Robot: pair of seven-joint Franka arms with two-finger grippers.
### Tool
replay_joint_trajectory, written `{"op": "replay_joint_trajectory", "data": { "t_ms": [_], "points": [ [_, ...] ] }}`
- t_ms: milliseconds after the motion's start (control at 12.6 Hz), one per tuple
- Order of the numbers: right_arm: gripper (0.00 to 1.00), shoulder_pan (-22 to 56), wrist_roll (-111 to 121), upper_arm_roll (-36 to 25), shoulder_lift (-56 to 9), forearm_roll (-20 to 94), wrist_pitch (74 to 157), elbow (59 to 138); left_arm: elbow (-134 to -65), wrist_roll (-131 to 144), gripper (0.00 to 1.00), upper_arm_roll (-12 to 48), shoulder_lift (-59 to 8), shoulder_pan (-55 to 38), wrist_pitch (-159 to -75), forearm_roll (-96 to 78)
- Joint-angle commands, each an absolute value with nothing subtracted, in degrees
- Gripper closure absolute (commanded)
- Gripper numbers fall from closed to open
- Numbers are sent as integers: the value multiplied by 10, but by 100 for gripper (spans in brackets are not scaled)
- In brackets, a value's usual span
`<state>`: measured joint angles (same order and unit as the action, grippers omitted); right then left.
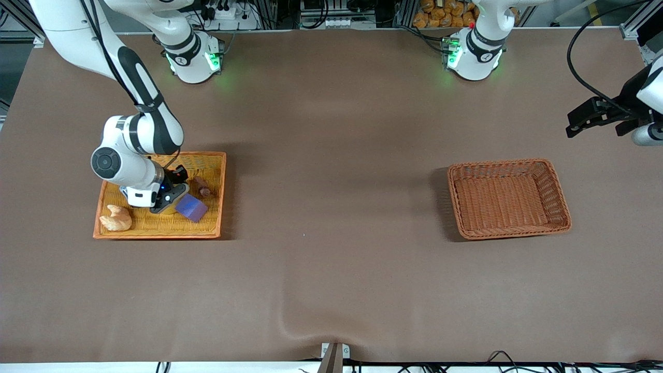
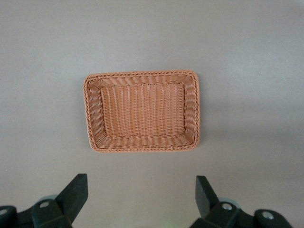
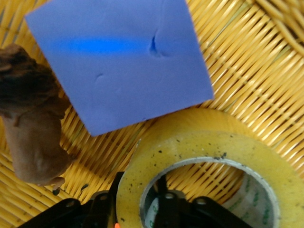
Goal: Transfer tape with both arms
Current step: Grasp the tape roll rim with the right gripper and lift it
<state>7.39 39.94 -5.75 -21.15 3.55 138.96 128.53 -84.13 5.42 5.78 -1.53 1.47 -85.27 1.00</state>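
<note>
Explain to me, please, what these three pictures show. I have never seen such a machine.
Two white robot arms stand at a brown table. One picture looks down from a high camera facing them; each other picture comes from a camera on one arm's wrist.

The right end effector is down in the yellow tray, with one finger inside the tape ring and one outside; whether it already grips is unclear. Beside the tape lie a purple block, a brown piece and a pale bread-like item.

The left end effector waits, open, in the air, with the empty orange-brown basket in its camera's view.
</note>
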Motion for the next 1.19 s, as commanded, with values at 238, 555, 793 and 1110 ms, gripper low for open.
{"op": "replay_joint_trajectory", "data": {
  "t_ms": [238,555,793,1110],
  "points": [
    [100,73,412,-60,-151,47,1131,1150,-835,37,0,54,-10,30,-838,0],
    [100,133,363,-51,-149,57,1023,1039,-834,37,0,54,-13,30,-838,3],
    [100,237,189,-51,-181,127,1031,973,-833,40,0,62,-11,24,-838,5],
    [100,385,-68,-52,-294,166,1159,887,-833,36,0,58,-7,30,-808,5]
  ]
}}
